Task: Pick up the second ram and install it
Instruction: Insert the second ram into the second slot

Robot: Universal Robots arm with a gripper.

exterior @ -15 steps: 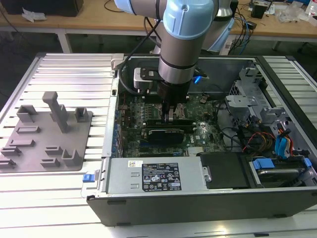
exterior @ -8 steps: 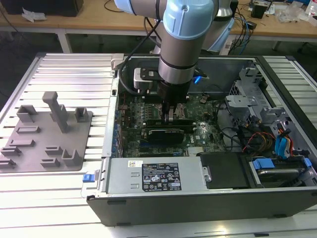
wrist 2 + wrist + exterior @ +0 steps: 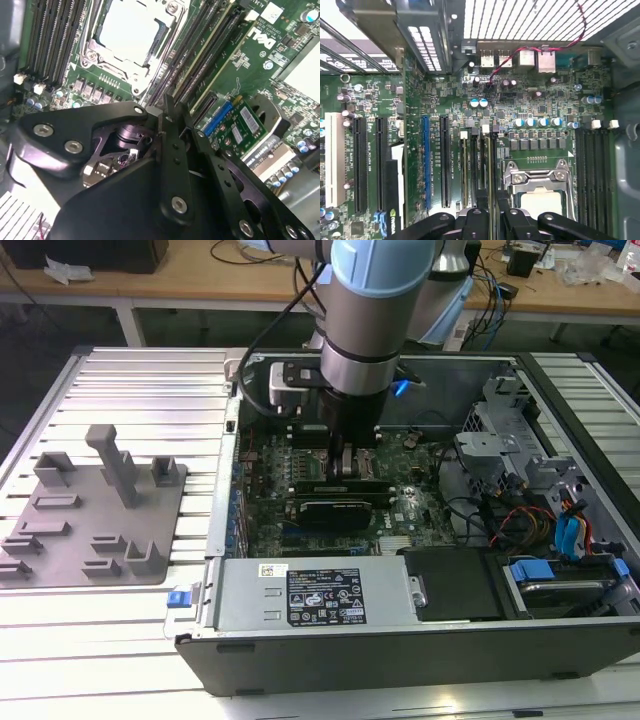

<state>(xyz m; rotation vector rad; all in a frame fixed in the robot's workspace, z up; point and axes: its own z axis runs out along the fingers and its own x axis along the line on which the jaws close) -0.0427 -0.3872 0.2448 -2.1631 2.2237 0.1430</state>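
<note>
My gripper (image 3: 348, 465) reaches down into the open computer case (image 3: 400, 655) over the motherboard's memory slots. In the first wrist view its black fingers (image 3: 479, 220) stand close together on a thin green stick seen edge-on, the second ram (image 3: 492, 165). The stick lies along a slot beside the processor socket (image 3: 540, 195). In the exterior view the ram (image 3: 335, 485) lies level in the slot row under the fingers. In the second wrist view my gripper (image 3: 176, 107) ends at the slots, where pale-edged sticks run away from its tips. Whether the ram is latched is hidden.
A black expansion card (image 3: 345, 510) sits just in front of the slots. At the exterior view's left a grey fixture plate (image 3: 95, 500) with blocks lies on the ribbed table. The power supply (image 3: 310, 595), drive cage (image 3: 500, 440) and cables crowd the case.
</note>
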